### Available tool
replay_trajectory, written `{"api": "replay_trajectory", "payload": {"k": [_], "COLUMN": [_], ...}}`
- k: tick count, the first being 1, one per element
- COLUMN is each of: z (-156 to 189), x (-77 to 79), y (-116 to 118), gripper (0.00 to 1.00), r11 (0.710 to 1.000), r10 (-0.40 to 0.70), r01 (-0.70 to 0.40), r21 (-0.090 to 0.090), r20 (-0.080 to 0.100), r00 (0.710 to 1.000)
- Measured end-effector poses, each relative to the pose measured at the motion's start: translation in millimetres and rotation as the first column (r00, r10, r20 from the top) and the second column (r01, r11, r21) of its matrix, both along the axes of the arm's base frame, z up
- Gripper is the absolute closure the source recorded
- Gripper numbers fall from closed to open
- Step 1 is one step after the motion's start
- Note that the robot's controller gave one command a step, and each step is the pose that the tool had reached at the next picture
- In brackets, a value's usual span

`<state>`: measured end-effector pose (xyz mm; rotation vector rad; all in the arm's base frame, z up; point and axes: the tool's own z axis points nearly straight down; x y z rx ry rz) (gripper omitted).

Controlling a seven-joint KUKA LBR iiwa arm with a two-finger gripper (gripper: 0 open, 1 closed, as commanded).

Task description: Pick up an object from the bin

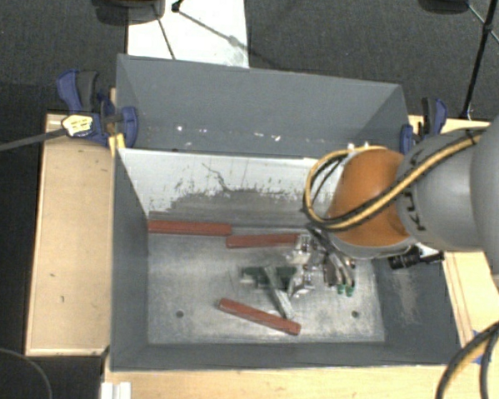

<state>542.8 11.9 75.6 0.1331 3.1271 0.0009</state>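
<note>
1. Camera view, starting at the left: the grey bin (129, 272) has a scuffed floor, and its contents lie from the left side to past the middle.
2. I count three red-brown bars. The first bar (190, 228) lies along the back edge of the floor. The second bar (260, 240) lies just right of it, with its right end running under the robot's wrist.
3. The third bar (258, 316) lies slanted near the front, apart from the other two.
4. Between the bars sits one dark green thing (264, 278). Its shape is hard to make out, and its right side is lost behind the claw.
5. The gripper (305, 277) is down at the floor, right against that green thing. I cannot tell whether the claw is spread or closed.
6. Above it, an orange cover (368, 201) with looped cables hides the back right of the floor.
</note>
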Motion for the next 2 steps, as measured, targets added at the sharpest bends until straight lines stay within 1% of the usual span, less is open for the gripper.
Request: {"api": "replay_trajectory", "payload": {"k": [1,2], "z": [0,147], "x": [0.0,15.0], "y": [0,39], "gripper": [1.0,1.0], "r11": [1.0,0.995], "r10": [0.001,0.1], "r01": [-0.001,-0.1], "r21": [0.0,0.0], "r20": [0.0,-0.005], "r00": [1.0,0.995]}}
